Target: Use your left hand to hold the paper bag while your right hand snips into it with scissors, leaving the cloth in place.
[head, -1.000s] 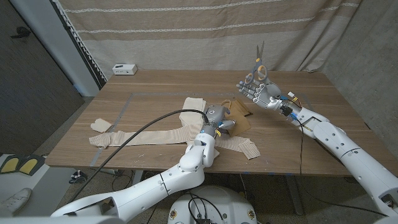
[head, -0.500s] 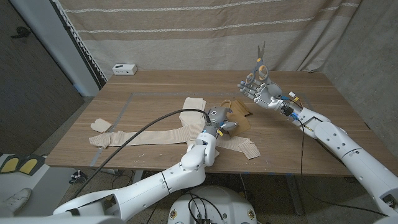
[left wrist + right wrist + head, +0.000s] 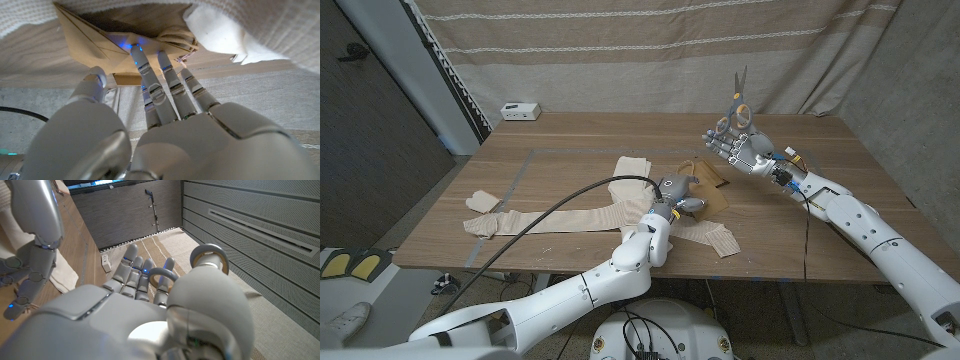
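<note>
The brown paper bag point(image 3: 708, 181) lies crumpled on the beige cloth point(image 3: 570, 215) near the table's middle. My left hand point(image 3: 678, 193) is at the bag's near-left side. In the left wrist view its fingers point(image 3: 150, 75) stretch out and their tips touch a fold of the paper bag point(image 3: 100, 37), with the thumb apart beside it and the cloth point(image 3: 250, 30) alongside. My right hand point(image 3: 735, 148) hovers above the table to the right of the bag and grips the scissors point(image 3: 736, 98), blades pointing up. The scissors' handle rings point(image 3: 161, 275) sit around its fingers.
The cloth runs in long strips toward the table's left, ending in a small piece point(image 3: 482, 202). A white device point(image 3: 520, 110) stands at the back left corner. A tape line point(image 3: 515, 185) crosses the left part. A curtain hangs behind the table.
My left hand has edged a little to the right, closer onto the bag. The right hand and the scissors hold their place.
</note>
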